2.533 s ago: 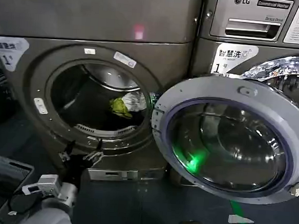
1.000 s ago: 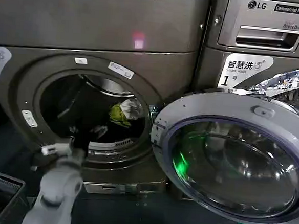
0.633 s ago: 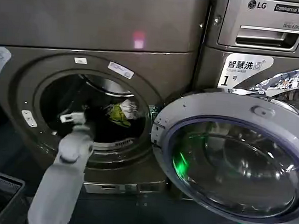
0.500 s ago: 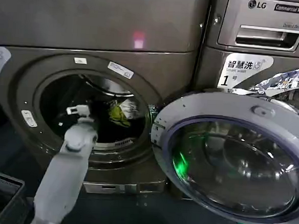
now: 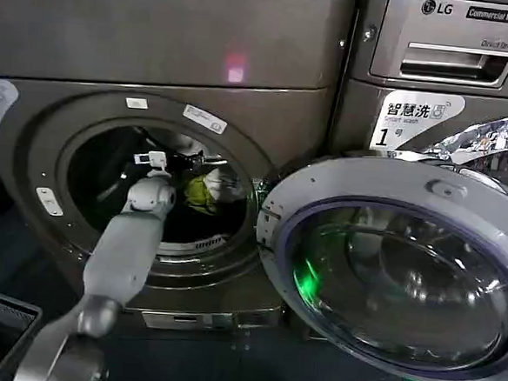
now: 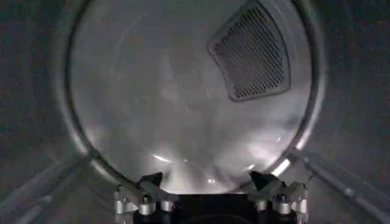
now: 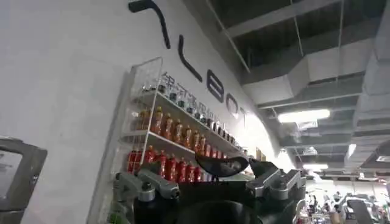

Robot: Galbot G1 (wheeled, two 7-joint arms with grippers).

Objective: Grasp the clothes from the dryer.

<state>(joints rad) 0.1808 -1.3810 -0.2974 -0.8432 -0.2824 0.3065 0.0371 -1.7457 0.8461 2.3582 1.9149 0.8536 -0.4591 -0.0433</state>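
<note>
Clothes (image 5: 209, 190), a small yellow-green wad w/ a white-grey piece on its upper right, sit inside the dryer (image 5: 159, 44) drum, right-centre of the round mouth in the head view. Left gripper (image 5: 186, 160) is already through the mouth, just up-left of the bundle, so the wad lies right of and a bit below the tips. No clear long axis; it's a lump, slightly wider than tall.

Left arm runs from the lower left of the frame diagonally up into the drum, wrist bent toward the cloth. Left wrist view: left gripper's fingers (image 6: 149, 182) spread apart, nothing between, facing the drum's back wall and the lint grille (image 6: 253, 55).

Door (image 5: 397, 262) swung open at right. Right gripper (image 7: 228, 167) is parked aiming up at a wall shelf of bottles (image 7: 177, 140), tips nearly meeting, empty. Left is clearly the nearer arm.
</note>
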